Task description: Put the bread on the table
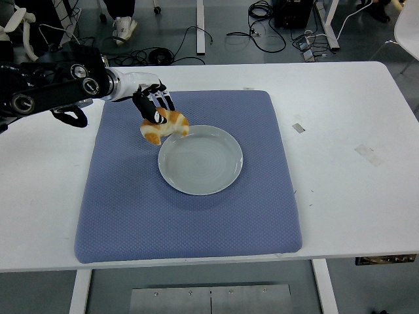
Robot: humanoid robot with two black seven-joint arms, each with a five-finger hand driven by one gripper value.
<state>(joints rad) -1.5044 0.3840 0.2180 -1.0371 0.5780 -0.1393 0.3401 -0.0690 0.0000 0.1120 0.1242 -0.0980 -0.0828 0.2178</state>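
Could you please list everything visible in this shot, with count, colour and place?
bread: one, golden-brown, held above the mat's far-left part, just beyond the plate's rim
plate: one, grey, on the mat's middle
mat: one, blue, on the table
table: one, white
tape strips: two, pale, on the table's right side
cables: several, black, on the floor beyond
left hand: one, black and white, fingers closed on the bread

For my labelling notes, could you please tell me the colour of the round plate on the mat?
The round plate is pale grey, seen in the head view.
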